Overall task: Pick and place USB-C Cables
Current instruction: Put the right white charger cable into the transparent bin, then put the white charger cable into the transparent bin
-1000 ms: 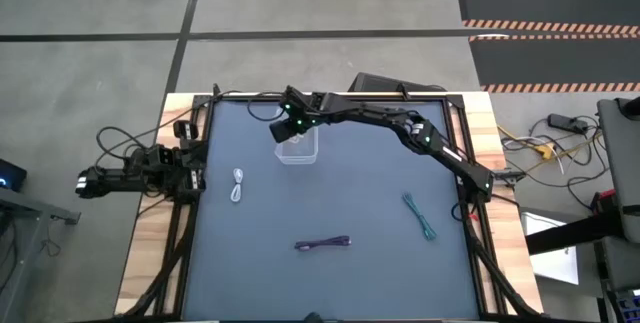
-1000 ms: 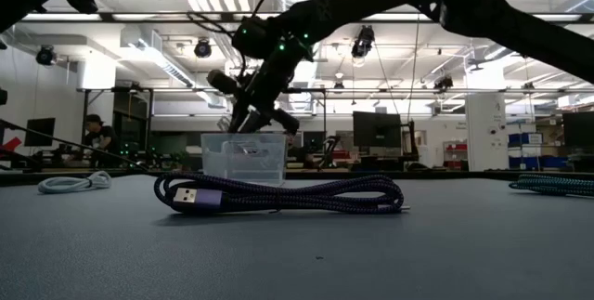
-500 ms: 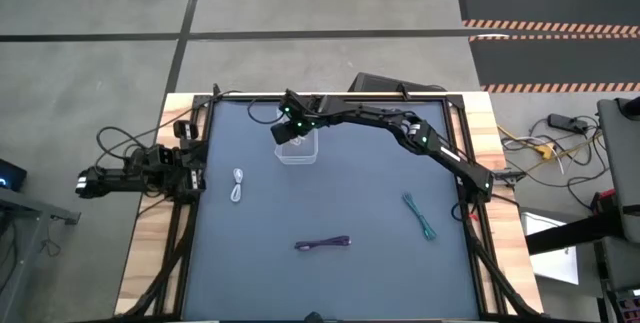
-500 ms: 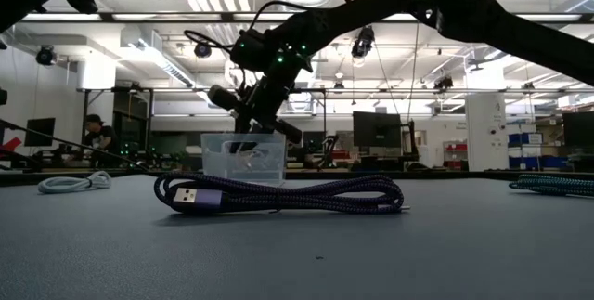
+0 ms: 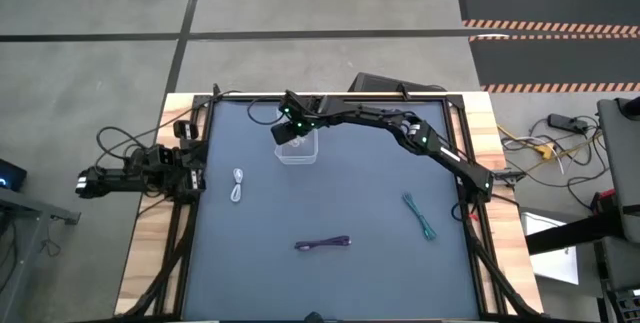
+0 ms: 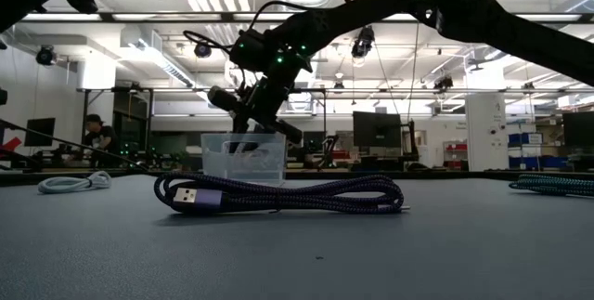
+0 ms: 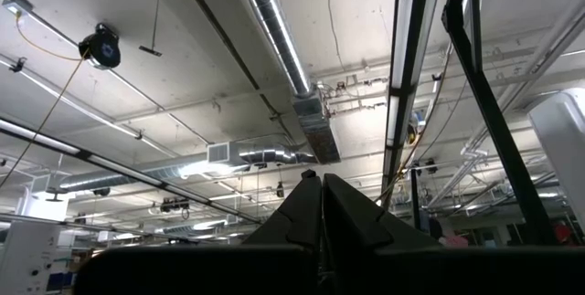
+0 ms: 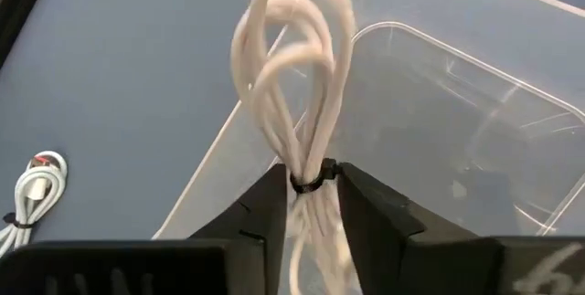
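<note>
My right gripper [image 5: 291,129] [image 6: 247,133] [image 8: 307,205] is over the clear bin [image 5: 298,151] [image 6: 243,157] [image 8: 457,121] at the table's far side, starting to open around a white USB-C cable bundle [image 8: 294,76]. A second white cable [image 5: 238,185] [image 6: 69,184] [image 8: 26,200] lies flat on the mat left of the bin. The dark purple cable [image 5: 322,244] [image 6: 278,193] lies near the table's near edge. The teal-green cable [image 5: 421,216] [image 6: 553,184] lies at the right. My left gripper [image 7: 322,211] is parked off the table's left edge, shut, pointing up at the ceiling. My right gripper pinches the white bundle between its two fingers at the dark tie [image 8: 308,184] around its middle. The fingers come from above, slanting down toward the bin. The bundle is lifted clear of the mat, and its loops [image 8: 297,30] reach past the fingertips over the bin's rim.
The dark mat [image 5: 350,193] has open room between the three lying cables. Black frame rails [image 5: 187,223] run along the table's left and right sides. Loose wires trail from my left arm [image 5: 135,178] off the left edge.
My right gripper has dipped a little toward the clear bin and tipped its wrist, and is starting to open around the white bundle. For the last half second it has stayed in place. The other cables have not moved.
</note>
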You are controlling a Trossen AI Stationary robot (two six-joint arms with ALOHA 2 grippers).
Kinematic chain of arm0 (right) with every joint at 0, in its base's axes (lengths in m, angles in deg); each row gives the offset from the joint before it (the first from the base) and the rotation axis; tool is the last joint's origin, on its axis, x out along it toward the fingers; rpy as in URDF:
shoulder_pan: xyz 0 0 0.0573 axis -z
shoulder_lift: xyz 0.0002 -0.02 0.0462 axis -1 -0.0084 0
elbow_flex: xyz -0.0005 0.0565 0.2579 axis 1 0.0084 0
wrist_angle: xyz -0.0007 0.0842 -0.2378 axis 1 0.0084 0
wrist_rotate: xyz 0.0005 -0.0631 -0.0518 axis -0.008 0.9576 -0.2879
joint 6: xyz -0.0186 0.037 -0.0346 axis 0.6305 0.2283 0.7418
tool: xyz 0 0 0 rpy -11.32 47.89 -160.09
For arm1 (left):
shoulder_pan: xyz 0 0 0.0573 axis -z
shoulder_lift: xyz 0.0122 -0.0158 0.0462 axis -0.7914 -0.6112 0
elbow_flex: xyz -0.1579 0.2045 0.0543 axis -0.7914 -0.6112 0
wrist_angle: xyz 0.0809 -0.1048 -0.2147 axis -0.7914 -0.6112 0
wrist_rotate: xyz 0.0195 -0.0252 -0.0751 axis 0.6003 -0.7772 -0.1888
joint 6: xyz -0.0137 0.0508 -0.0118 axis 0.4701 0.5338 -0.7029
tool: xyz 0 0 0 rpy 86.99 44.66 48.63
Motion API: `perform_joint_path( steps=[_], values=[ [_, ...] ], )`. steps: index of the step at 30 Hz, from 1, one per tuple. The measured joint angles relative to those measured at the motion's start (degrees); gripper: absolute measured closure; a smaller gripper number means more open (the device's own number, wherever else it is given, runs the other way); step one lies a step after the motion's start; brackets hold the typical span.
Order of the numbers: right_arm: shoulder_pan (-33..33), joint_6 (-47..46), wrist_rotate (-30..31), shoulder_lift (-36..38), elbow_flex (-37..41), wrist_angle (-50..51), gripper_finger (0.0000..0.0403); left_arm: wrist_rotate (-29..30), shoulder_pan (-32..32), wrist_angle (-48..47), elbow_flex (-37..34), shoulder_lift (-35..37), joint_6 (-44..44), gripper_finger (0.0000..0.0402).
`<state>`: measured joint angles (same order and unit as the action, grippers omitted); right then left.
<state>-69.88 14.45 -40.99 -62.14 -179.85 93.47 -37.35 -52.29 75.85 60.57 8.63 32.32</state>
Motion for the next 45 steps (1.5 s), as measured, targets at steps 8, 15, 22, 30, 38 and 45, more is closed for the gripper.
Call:
perform_joint_path(
  steps=[8, 15, 22, 30, 38, 45],
  values=[
    [0.0, -0.2, 0.2, 0.1, 0.0, 0.0, 0.0280, 0.0, 0.0, 0.0, 0.0, 0.0, 0.0, 0.0402],
    [0.0, 0.0, 0.2, 1.6, 0.0, -0.1, 0.0279, 0.0, 0.0, 0.0, 0.0, 0.0, 0.0, 0.0402],
    [-0.8, 2.8, 0.4, 3.2, 0.0, 0.0, 0.0278, 0.0, 0.0, 0.0, 0.0, 0.0, 0.0, 0.0402],
    [-4.5, 9.4, 5.0, 6.5, 0.0, -0.2, 0.0294, 0.0, 0.0, 0.0, 0.0, 0.0, 0.0, 0.0402],
    [-9.7, 19.2, 5.4, 8.6, 0.0, -0.2, 0.0313, 0.0, 0.0, 0.0, 0.0, 0.0, -0.1, 0.0402],
    [-14.8, 26.0, 9.7, 10.9, 0.0, -0.2, 0.0327, -0.1, 0.0, -0.1, 0.0, 0.0, -0.1, 0.0402]
  ],
)
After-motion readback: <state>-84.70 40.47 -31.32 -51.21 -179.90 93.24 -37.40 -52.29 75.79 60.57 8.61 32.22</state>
